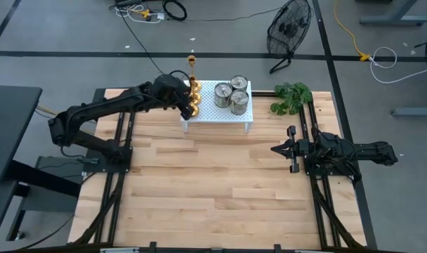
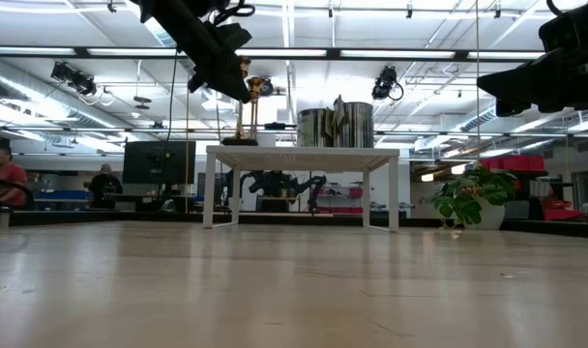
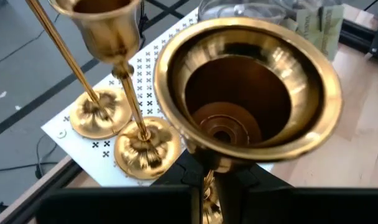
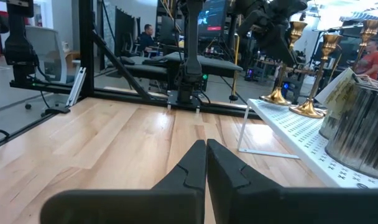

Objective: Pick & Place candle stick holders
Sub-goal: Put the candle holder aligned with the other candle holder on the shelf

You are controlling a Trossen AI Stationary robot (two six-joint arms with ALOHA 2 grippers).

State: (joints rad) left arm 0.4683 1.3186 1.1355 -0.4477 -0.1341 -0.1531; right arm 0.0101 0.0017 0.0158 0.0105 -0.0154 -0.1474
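A white perforated rack [image 1: 208, 107] stands at the table's far middle. My left gripper [image 1: 187, 105] reaches over its left end, shut on a gold candle stick holder [image 3: 248, 93] whose cup opens toward the wrist camera. Two more gold holders [image 3: 145, 146] [image 3: 96, 115] stand by their round bases on the rack just beyond it. Squat silver cans [image 1: 231, 93] stand on the rack's right part. My right gripper [image 1: 275, 149] waits shut at the table's right, pointing level toward the middle. My left gripper pinches the gold holder's slim stem [image 3: 207, 186] just below the cup, between its two fingers. The fingers slant down from the table's left and lie across the stem. The holder's base is hidden under the gripper, so I cannot tell whether it rests on the rack.
A green leafy plant [image 1: 292, 97] stands at the far right, beside the rack. Bare wooden table [image 1: 213, 190] stretches from the rack to the near edge. A floor fan [image 1: 289, 28] stands beyond the table.
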